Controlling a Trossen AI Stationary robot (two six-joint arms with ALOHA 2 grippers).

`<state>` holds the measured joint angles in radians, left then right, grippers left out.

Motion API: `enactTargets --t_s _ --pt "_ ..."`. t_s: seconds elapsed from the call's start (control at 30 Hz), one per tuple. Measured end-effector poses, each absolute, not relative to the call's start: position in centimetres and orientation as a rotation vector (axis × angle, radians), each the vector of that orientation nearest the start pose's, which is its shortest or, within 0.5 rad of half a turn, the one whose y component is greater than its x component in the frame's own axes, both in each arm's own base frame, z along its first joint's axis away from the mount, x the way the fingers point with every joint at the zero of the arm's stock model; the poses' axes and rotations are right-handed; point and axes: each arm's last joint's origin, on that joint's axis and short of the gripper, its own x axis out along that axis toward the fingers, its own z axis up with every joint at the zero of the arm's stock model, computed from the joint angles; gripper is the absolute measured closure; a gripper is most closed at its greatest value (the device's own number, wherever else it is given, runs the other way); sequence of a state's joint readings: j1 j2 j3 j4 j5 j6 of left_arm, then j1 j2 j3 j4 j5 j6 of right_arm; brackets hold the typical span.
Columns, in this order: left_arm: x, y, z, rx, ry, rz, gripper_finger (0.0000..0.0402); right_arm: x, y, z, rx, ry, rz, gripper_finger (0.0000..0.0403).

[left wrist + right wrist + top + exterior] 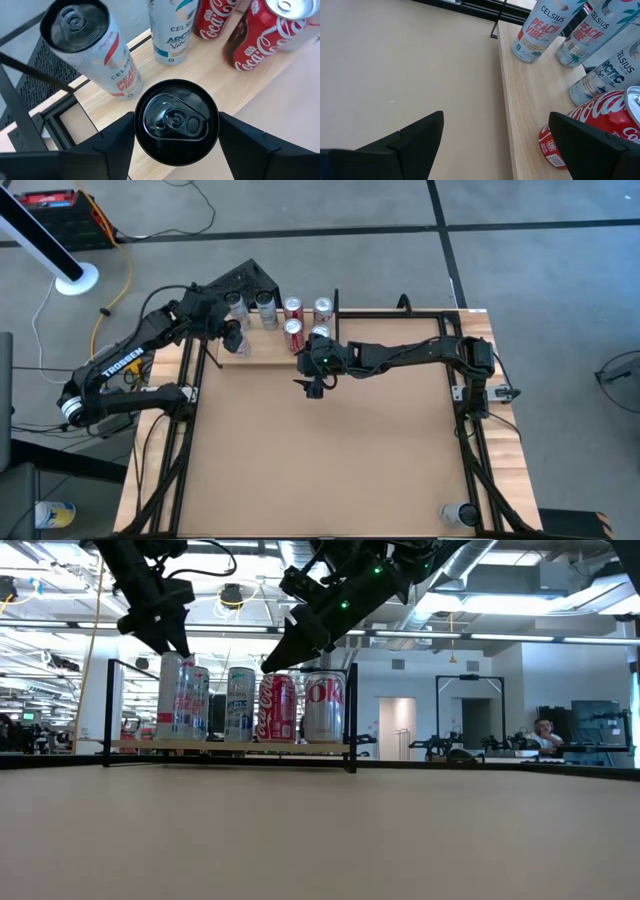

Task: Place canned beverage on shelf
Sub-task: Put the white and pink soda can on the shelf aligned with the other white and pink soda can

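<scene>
1. Several cylindrical metal cans are stood upright on the shelf (262, 352), a rectangular plank of pale, grained wood. It lies at the far edge of the tabletop (330, 470), toward the far left corner.
2. A thin black upright end piece (352, 715) is fitted at the shelf's right end.
3. Tall slim white cans (172, 30) are grouped toward the shelf's left end. Shorter red cans (250, 40) and a silver can (323, 708) are grouped toward its right end.
4. A black-topped can (176, 122) with a glossy lid and pull tab is stood at the shelf's front edge, near its left end.
5. The left gripper (176, 150) is set over this can from above. The matte black fingers (115, 145) are clamped against the can's two sides.
6. The right gripper (495, 145) is held above the tabletop, just off the shelf's front edge. Its jaws are spread wide, with nothing between them.
7. The tabletop is smooth, matte and tan. A broad bare area is left between the shelf's front edge and the tabletop's near edge.
8. One further can (460, 513) is placed at the near right corner of the tabletop, well apart from the shelf.
</scene>
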<state>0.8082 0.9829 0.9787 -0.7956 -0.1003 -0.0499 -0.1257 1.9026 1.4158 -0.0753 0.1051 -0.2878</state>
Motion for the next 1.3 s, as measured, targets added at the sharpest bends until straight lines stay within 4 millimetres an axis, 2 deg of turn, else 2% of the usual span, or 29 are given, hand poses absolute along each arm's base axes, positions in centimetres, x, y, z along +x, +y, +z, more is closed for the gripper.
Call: enactTargets --t_s 0.3,0.7,1.0,1.3 --pt "12.6 13.7 31.3 -0.228 0.798 0.759 0.0165 42.9 -5.7 24.0 -0.273 0.592 -0.142 0.0019" --pt "11.3 14.6 31.2 -0.144 0.832 0.631 0.0167 42.9 -5.7 24.0 -0.273 0.592 -0.141 0.0019" --pt "11.2 13.8 31.9 -0.068 0.873 0.459 0.0167 42.9 -5.7 24.0 -0.273 0.593 -0.141 0.0019" --pt "11.2 13.9 32.1 0.040 0.892 0.415 0.0168 42.8 -5.7 24.0 -0.287 0.594 -0.137 0.0019"
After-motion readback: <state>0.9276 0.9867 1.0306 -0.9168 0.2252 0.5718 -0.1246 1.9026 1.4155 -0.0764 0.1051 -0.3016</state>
